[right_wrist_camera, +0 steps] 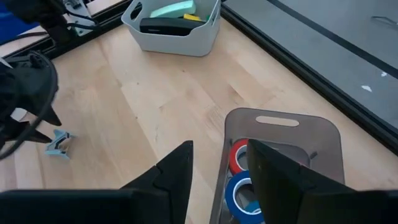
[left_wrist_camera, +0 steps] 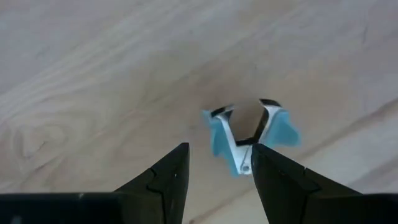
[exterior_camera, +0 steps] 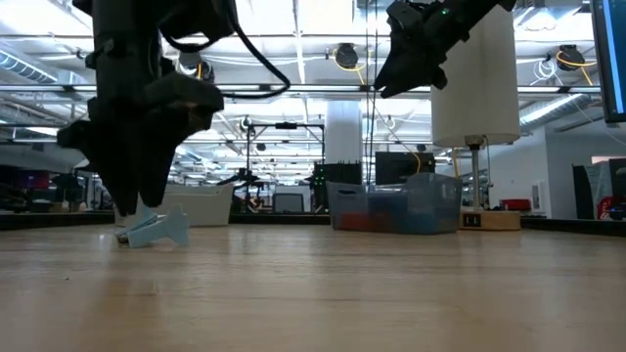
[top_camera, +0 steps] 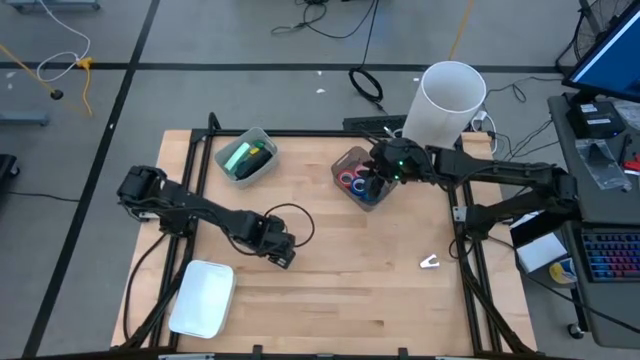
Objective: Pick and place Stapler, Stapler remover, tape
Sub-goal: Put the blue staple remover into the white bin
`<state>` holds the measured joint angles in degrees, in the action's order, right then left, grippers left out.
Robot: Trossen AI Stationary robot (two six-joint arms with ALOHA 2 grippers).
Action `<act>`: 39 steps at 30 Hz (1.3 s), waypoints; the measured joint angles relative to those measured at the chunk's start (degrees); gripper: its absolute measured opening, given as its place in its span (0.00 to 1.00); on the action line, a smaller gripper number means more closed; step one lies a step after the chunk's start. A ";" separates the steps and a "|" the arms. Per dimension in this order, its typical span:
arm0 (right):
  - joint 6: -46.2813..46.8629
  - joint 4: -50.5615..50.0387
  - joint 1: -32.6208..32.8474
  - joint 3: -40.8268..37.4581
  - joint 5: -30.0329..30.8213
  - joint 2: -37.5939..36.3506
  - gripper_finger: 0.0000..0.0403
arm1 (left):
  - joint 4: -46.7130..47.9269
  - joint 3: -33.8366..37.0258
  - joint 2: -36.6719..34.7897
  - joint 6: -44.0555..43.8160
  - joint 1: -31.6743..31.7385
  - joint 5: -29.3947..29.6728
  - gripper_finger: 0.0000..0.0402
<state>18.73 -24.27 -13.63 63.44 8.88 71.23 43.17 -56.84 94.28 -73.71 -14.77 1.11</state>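
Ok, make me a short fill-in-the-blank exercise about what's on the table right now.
1. The left gripper stands open just above a small ____ staple remover.
2. The tape rolls lie in the ____ bin.
3. A second, white staple remover lies nearer the ____ arm.
4. The right gripper hovers over the bin of ____.

Missing words: blue; clear; right; tape

overhead, table-level, two wrist close-ups

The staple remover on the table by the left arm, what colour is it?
Light blue with a white centre: the staple remover shows best in the left wrist view.
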 joint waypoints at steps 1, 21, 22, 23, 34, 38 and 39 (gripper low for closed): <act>-0.03 0.01 0.13 -0.03 0.00 0.01 0.35 | 0.07 0.00 0.34 0.03 0.17 -0.05 0.43; -1.43 0.63 0.29 -0.11 0.07 0.02 0.35 | -0.25 -0.02 2.10 3.49 2.54 -3.00 0.39; -1.43 0.75 0.29 -0.11 0.13 0.02 0.35 | -0.20 -0.02 2.15 3.60 2.54 -3.00 0.36; -1.43 1.09 0.29 -0.11 0.15 0.02 0.35 | -0.21 -0.01 2.24 4.02 2.54 -3.02 0.33; -2.08 3.04 0.29 -0.12 0.17 0.02 0.35 | -2.31 -0.15 1.99 7.22 2.72 -1.19 0.04; -2.07 3.03 0.29 -0.12 0.03 0.02 0.35 | -2.82 -0.04 1.13 9.86 3.14 -2.18 0.02; -2.08 3.01 0.29 -0.11 0.01 0.02 0.35 | -2.75 -0.04 0.32 10.26 3.15 -2.30 0.01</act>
<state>16.66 -21.27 -13.34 63.33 8.90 71.24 40.42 -56.88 94.60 -63.46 -11.62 -1.19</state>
